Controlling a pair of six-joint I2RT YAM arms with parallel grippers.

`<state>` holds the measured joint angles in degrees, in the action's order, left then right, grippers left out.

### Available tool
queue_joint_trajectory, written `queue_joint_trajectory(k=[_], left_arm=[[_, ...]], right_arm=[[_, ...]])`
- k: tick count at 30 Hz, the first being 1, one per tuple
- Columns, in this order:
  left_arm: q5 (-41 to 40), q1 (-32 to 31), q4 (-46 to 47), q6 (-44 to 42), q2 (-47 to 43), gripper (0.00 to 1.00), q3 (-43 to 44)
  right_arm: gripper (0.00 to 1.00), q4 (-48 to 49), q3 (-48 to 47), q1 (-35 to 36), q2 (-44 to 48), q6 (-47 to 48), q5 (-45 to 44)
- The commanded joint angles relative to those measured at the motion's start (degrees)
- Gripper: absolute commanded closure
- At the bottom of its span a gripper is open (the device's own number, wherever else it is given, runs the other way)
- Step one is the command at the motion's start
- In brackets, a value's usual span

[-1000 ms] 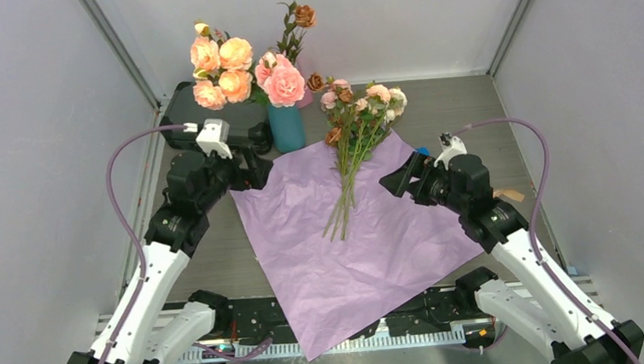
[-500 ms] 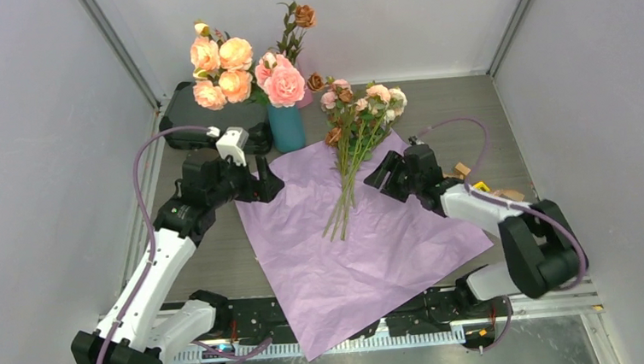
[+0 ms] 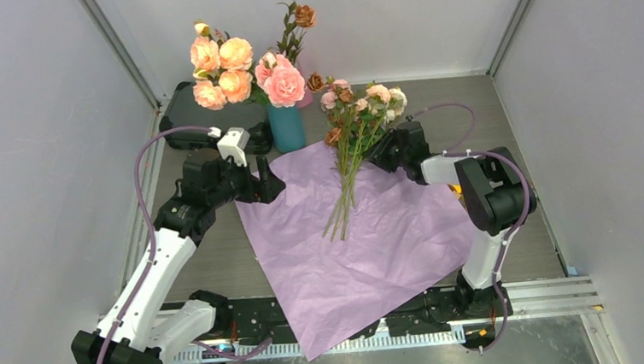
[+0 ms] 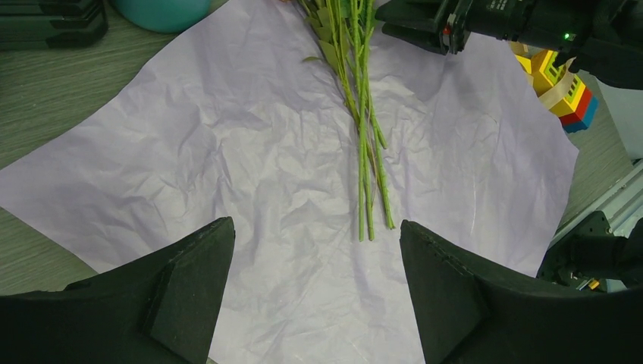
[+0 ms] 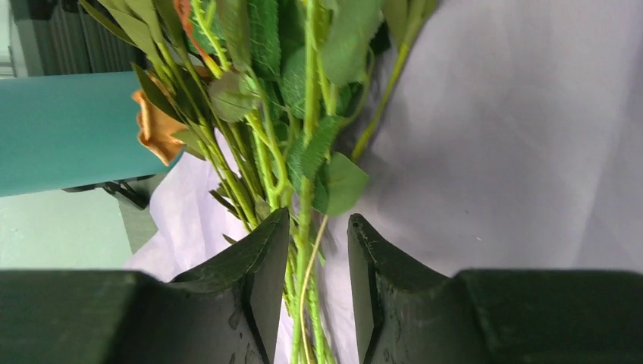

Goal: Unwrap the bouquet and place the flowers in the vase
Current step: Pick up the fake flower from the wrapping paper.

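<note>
right tool (image 5: 318, 221) astride flowers (image 5: 308, 83), paper (image 3: 374, 247) flat

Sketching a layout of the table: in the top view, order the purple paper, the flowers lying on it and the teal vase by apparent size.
1. Purple paper, largest by far.
2. Flowers.
3. Vase, smallest; blooms hide its top.

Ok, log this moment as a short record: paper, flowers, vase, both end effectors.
paper: purple sheet, spread flat
flowers: lying on the paper, stem ends toward the near edge
vase: teal, upright by the paper's far left corner
left end effector: open, above the paper
right end effector: fingers either side of the stems, not clamped
</note>
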<state>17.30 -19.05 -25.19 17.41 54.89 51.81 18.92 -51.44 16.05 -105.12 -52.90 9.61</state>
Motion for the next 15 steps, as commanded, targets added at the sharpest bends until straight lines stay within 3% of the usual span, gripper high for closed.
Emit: queue_joint_trajectory(k=[1, 15], left_arm=[[1.5, 0.1, -0.2, -0.1, -0.6, 0.18, 1.9], [2.2, -0.6, -0.3, 0.0, 0.0, 0.18, 2.0]], right_arm=[[0.61, 3.8, -3.7, -0.1, -0.8, 0.0, 0.3], [0.68, 3.4, -6.3, -0.3, -4.0, -0.4, 0.4]])
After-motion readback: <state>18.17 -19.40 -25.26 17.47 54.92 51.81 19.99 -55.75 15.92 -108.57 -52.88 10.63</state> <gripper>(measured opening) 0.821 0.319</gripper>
